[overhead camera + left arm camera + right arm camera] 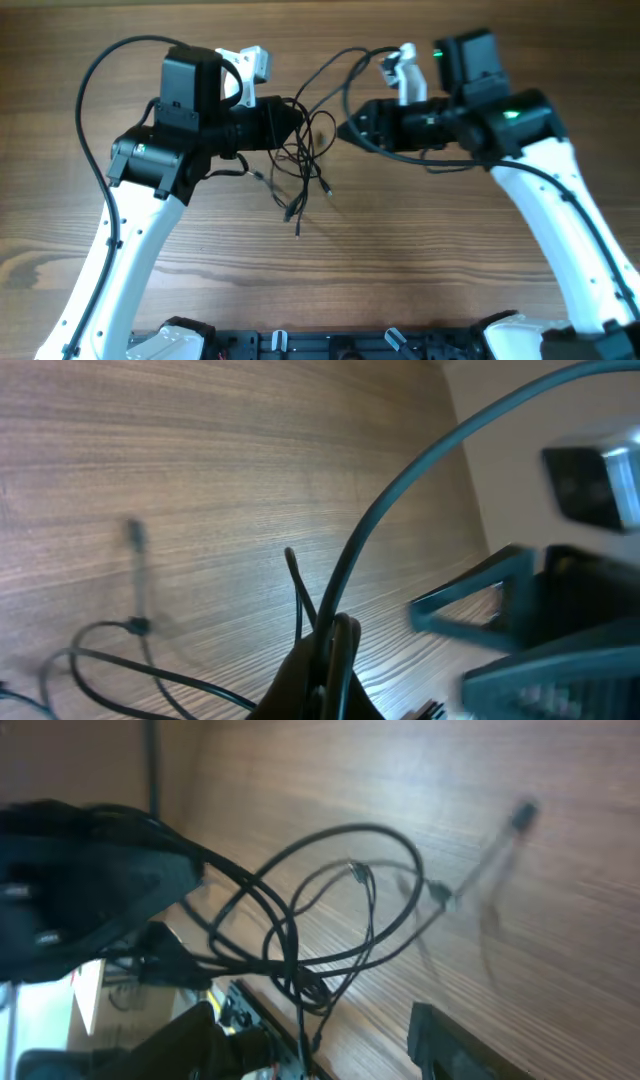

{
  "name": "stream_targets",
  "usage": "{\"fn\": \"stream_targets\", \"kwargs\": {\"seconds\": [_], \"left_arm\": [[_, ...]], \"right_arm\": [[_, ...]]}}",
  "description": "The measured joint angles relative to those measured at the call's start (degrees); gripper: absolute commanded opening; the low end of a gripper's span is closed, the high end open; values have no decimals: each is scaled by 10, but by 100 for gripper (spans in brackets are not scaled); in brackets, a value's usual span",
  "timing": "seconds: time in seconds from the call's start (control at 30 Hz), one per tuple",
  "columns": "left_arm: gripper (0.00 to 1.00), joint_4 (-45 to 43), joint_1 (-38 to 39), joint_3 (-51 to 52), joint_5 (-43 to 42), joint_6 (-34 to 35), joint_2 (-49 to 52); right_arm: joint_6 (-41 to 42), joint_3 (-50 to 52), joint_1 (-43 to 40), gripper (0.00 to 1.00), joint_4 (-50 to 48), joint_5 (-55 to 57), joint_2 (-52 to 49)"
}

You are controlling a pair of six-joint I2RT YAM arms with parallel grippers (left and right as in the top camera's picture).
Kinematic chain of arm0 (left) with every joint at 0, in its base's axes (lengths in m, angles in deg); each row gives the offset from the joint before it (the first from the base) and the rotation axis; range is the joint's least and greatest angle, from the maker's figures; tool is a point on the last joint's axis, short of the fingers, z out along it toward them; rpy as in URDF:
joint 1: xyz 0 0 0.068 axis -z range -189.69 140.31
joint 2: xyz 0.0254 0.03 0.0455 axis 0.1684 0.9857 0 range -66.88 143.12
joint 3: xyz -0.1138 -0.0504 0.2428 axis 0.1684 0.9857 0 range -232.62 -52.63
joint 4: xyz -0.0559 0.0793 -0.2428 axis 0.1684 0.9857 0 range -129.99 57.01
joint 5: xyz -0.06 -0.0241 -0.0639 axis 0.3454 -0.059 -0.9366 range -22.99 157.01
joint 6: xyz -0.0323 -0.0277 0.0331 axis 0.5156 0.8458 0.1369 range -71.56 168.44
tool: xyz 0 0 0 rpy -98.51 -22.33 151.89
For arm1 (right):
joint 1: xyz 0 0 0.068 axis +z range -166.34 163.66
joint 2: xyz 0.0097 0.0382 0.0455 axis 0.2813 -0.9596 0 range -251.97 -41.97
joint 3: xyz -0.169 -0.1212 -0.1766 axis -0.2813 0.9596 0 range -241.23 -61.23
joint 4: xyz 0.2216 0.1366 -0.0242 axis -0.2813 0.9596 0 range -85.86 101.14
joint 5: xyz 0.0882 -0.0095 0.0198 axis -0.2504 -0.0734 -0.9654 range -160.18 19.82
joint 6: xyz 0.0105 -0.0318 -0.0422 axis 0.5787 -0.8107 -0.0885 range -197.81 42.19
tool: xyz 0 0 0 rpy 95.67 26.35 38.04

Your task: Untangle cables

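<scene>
Wood-grain tabletop is lying beneath the cables bunched up in mid-air, and I'm watching my left gripper pinching some strands while the right gripper is sitting spread apart just beside them.

Wood-grain table (brown; streaked)

From my seat the left arm and right arm match: white rounded lower links and chunky black joint housings. There's a little green light on the right one, white camera mounts at the wrists, and a thick black cable looping off the left. The left gripper and right gripper are black tapered wedges.
</scene>
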Motion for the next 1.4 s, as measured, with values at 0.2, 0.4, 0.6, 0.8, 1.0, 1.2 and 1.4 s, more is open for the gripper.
{"fn": "stream_targets", "kwargs": {"seconds": [0.2,0.4,0.6,0.8,1.0,1.2,1.4], "left_arm": [[4,0,-4,0,0,17,0],[4,0,-26,0,0,19,-1],[4,21,-145,14,-6,21,-49],[4,63,-252,14,-17,8,-102],[4,69,-276,14,-20,-10,-100],[4,67,-239,14,-35,-33,-95],[4,66,-193,13,-69,-24,-60]], "right_arm": [[86,2,26,49,-93,15,-126],[181,5,27,34,-93,65,-207],[196,5,-39,4,-25,110,-224],[133,5,-132,4,23,118,-225],[25,5,-150,19,44,101,-225],[-116,9,-89,88,1,33,-132],[-100,1,52,90,-101,8,17]]}}
